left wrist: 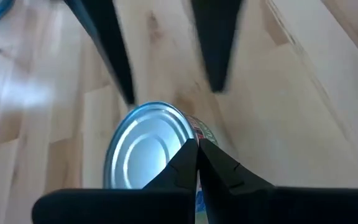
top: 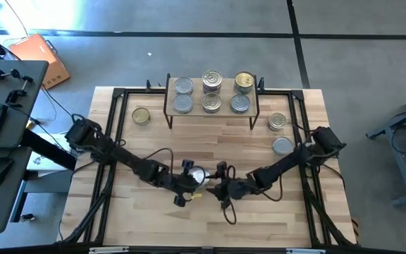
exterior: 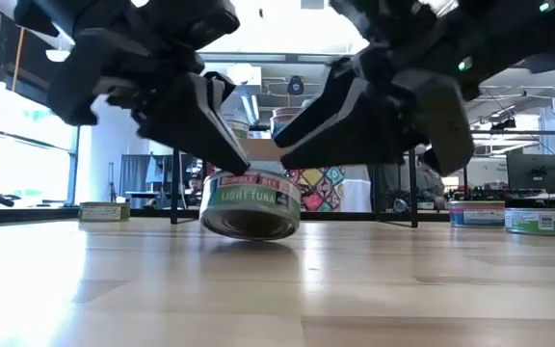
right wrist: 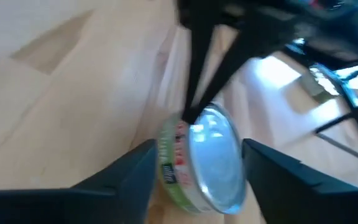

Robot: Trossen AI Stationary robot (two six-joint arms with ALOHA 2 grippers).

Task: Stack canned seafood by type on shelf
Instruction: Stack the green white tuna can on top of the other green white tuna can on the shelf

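Observation:
A tuna tin (top: 198, 174) with a plain silver top (left wrist: 145, 152) and a green label (exterior: 251, 198) sits tilted at the table's middle, between both grippers. My left gripper (left wrist: 196, 144) is shut at its rim. My right gripper (right wrist: 197, 147) is open, one finger on each side of the tin. The shelf (top: 220, 113) stands at the far edge and carries several tins, such as a gold-topped one (top: 244, 82). My left gripper has its closed fingertips on the tin's top rim (left wrist: 190, 138), on the side facing the left arm, coming slanting down from the table's left. The tin leans, its top turned toward the shelf. Its lower edge rests on the table. My right gripper has its fingers (right wrist: 138, 168) beside the tin's wall; I cannot tell whether they touch it.
Loose tins lie on the table: a gold one at the far left (top: 141, 116) and two at the far right (top: 277, 121), (top: 283, 146). A black frame (top: 118, 95) borders the table. The near half of the tabletop is bare wood.

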